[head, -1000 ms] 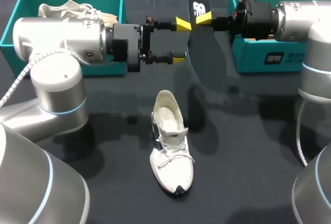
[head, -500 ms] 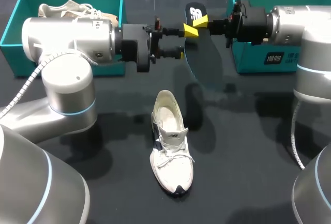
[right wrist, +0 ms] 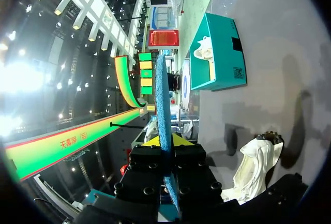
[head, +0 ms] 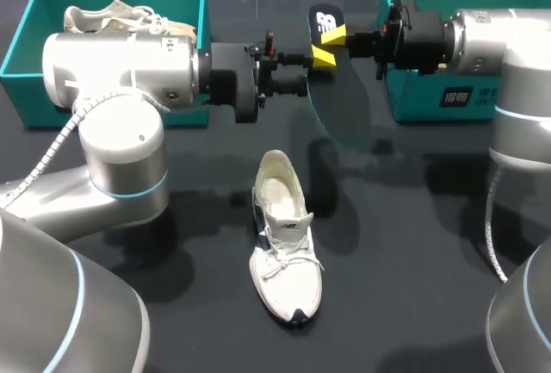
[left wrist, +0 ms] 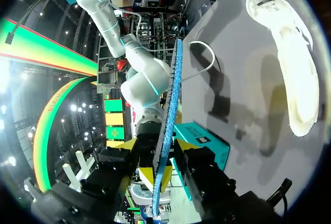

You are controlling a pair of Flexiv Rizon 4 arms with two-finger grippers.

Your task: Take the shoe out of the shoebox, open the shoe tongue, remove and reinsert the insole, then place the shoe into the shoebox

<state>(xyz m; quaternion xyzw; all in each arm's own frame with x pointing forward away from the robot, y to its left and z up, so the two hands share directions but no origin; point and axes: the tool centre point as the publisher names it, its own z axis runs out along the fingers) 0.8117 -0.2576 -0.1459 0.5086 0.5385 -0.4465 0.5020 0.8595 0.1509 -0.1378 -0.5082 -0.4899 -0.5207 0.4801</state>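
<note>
My right gripper is shut on the heel end of a dark insole, holding it in the air above the table's back middle. The insole hangs down edge-on ahead of that gripper. My left gripper comes in from the left with the same insole between its fingers. A gap shows on both sides, so it stands open. The white shoe lies on the table below, toe towards me and tongue raised. It also shows as the white shoe and the shoe in the wrist views.
A teal shoebox at the back left holds a second white shoe. Another teal shoebox stands at the back right, under my right arm. Dark table surface lies around the shoe.
My left arm has moved right until its fingers straddle the insole, and they have narrowed a lot. The right gripper has shifted slightly left with the insole still in it.
</note>
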